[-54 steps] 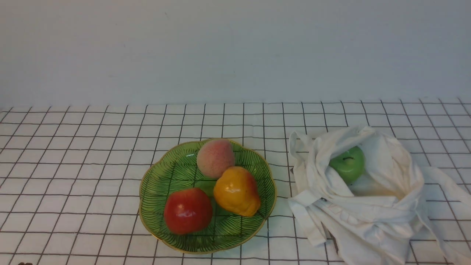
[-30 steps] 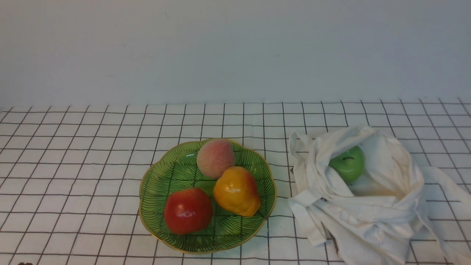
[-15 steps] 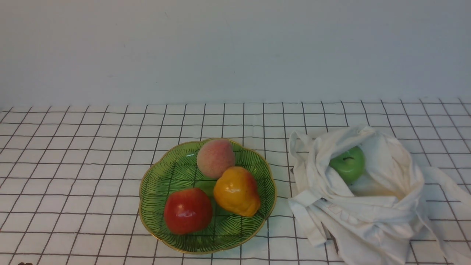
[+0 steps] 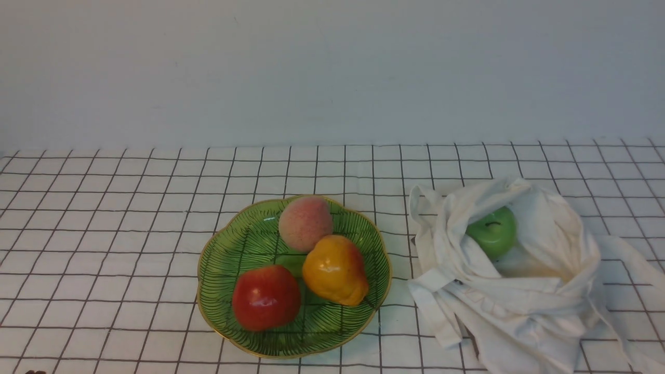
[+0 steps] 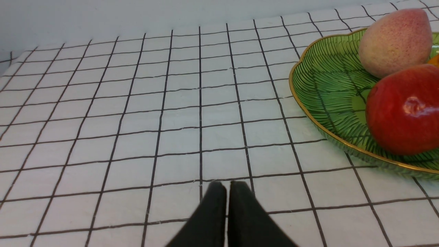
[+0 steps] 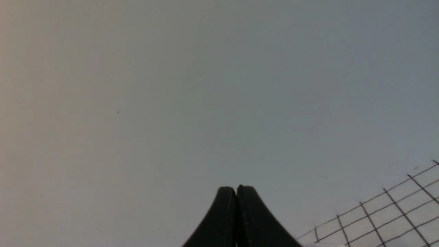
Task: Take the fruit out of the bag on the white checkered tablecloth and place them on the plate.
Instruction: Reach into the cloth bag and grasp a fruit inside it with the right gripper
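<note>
A glossy green apple, the fruit, lies inside the crumpled white bag at the right of the white checkered tablecloth. The green leaf-veined plate with a gold rim sits in the middle and shows again in the left wrist view. My left gripper is shut over bare cloth, well short of the plate, with nothing held. My right gripper is shut too, raised and facing the grey wall. Neither arm shows in the front view.
On the plate lie a red apple, a yellow-orange pear and a pink peach. The bag's long handles trail to the right edge. A grey wall closes the back of the table.
</note>
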